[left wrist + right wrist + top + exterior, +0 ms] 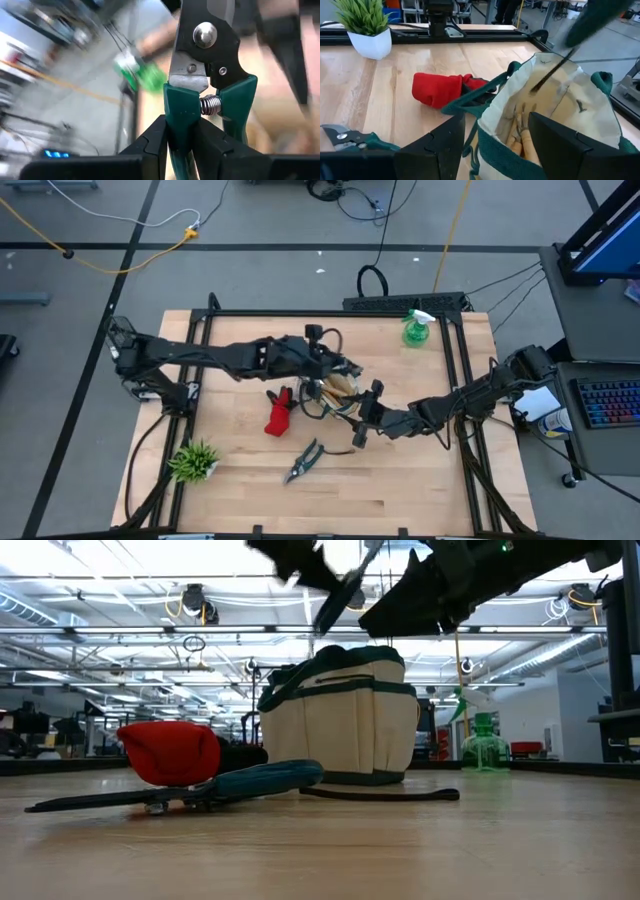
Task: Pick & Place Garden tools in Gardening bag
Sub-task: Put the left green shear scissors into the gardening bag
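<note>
The cream gardening bag (pixel 338 388) with green trim stands mid-table, with wooden-handled tools (pixel 520 134) inside. My left gripper (pixel 180 145) is above it, shut on green-handled pruning shears (pixel 205 60), whose handles (pixel 554 72) slant down toward the bag's mouth. My right gripper (pixel 497 145) is open at the bag's rim, one finger inside and one outside. A red glove (pixel 278 412) and a second pair of shears (pixel 304 462) lie flat on the table. The green spray bottle (pixel 415 328) stands at the far right. My left gripper pinches one green handle (pixel 179 127) of the shears between its two fingers, just behind the spring. The other handle passes outside one finger. The shears stand across the fingers, blades up, lifted clear above the bag (pixel 345 710). My right gripper straddles the bag's near rim (pixel 492 117); whether a finger touches the wall, I cannot tell.
A potted spiky green plant (pixel 194 462) stands at the near left corner. A black frame (pixel 300 312) runs around the table's edges. Bare wood lies along the near edge and in the far left part.
</note>
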You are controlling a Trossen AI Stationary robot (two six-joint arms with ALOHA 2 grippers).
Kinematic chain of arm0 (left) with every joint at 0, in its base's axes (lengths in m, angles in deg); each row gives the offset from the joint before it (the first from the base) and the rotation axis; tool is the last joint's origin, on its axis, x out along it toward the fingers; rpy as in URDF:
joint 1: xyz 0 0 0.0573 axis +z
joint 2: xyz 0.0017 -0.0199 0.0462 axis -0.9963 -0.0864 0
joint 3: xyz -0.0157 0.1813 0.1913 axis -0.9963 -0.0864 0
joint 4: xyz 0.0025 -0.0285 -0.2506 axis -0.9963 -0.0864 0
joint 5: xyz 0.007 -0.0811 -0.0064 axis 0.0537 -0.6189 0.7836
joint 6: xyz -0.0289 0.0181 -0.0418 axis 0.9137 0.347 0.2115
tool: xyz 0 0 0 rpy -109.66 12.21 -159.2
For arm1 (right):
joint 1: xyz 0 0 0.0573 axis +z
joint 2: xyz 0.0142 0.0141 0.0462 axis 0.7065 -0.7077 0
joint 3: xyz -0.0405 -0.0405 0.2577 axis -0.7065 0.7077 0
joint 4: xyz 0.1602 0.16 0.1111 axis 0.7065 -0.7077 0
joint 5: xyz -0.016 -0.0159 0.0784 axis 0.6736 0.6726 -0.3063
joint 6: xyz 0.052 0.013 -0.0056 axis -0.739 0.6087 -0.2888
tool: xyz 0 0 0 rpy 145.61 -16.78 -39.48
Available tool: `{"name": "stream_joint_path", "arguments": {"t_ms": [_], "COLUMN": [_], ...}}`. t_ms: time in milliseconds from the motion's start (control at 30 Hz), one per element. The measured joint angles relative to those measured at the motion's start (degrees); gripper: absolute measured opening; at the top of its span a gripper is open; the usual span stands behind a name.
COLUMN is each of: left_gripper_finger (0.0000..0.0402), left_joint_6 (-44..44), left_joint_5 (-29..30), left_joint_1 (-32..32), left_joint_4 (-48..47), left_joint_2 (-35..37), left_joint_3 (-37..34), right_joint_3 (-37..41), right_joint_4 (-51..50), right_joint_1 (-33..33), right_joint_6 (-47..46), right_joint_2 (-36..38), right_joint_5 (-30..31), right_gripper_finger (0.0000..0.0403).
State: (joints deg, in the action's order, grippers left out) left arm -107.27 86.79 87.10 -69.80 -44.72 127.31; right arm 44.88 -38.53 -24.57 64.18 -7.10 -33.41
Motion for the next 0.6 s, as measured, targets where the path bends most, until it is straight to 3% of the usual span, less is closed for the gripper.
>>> {"name": "stream_joint_path", "arguments": {"t_ms": [600], "left_gripper_finger": [0.0072], "left_joint_6": [6.82], "left_joint_5": [-0.75], "left_joint_1": [1.8], "left_joint_4": [-16.79], "left_joint_2": [-2.3], "left_joint_3": [-0.02], "right_joint_3": [-0.02], "right_joint_4": [-7.29], "right_joint_1": [0.78], "right_joint_6": [-5.75], "right_joint_2": [0.0], "right_joint_5": [-0.1], "right_gripper_finger": [0.0212]}}
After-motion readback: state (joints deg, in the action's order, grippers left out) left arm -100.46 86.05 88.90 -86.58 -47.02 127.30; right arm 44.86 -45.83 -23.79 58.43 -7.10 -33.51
